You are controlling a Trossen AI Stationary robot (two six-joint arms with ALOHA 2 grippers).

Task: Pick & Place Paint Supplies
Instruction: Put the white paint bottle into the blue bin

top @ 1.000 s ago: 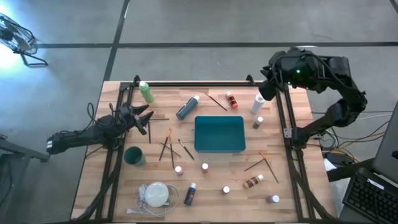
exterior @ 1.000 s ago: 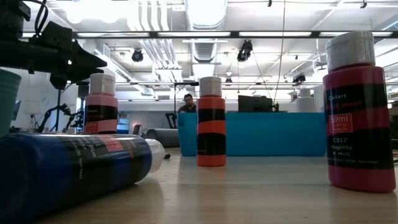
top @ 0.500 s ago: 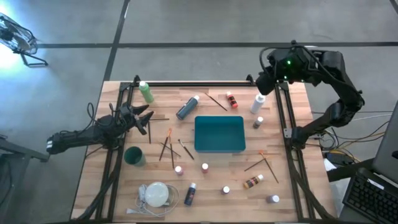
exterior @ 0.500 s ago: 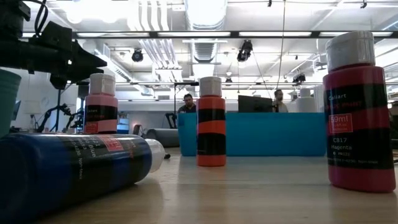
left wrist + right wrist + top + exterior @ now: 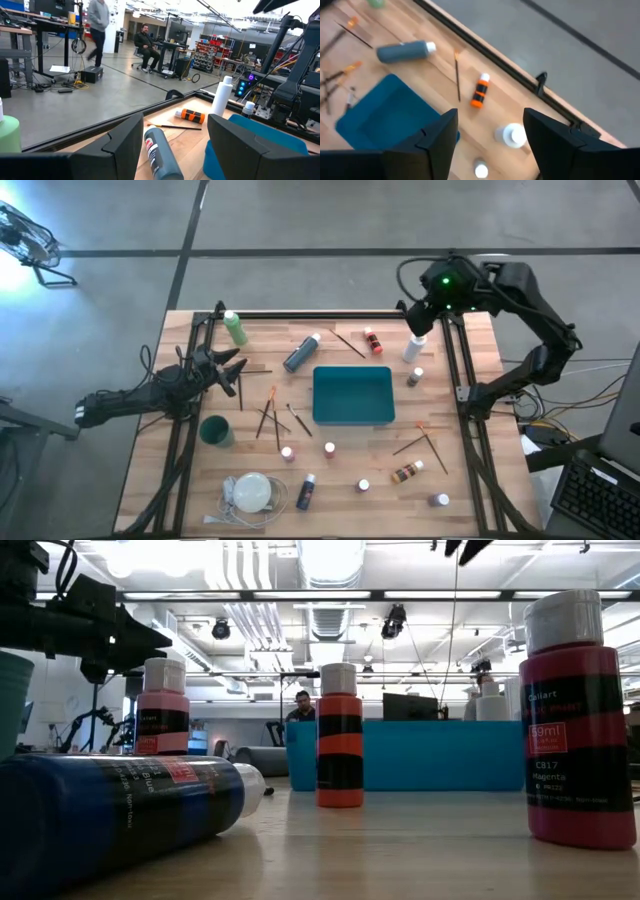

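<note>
The right gripper (image 5: 421, 316) hangs with jaws spread above the upright white paint bottle (image 5: 413, 346) at the worktop's (image 5: 470, 470) far right corner. Descending off-centre, it could topple the bottle. The left gripper (image 5: 236, 372) waits open by the brushes (image 5: 268, 416).

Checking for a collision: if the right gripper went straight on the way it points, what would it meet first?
Probably the upright white bottle: it sits between the open right gripper fingers, just below; depth is unclear.

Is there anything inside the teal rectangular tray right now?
No, the teal rectangular tray shows only its bare teal floor in the overhead view.
</note>
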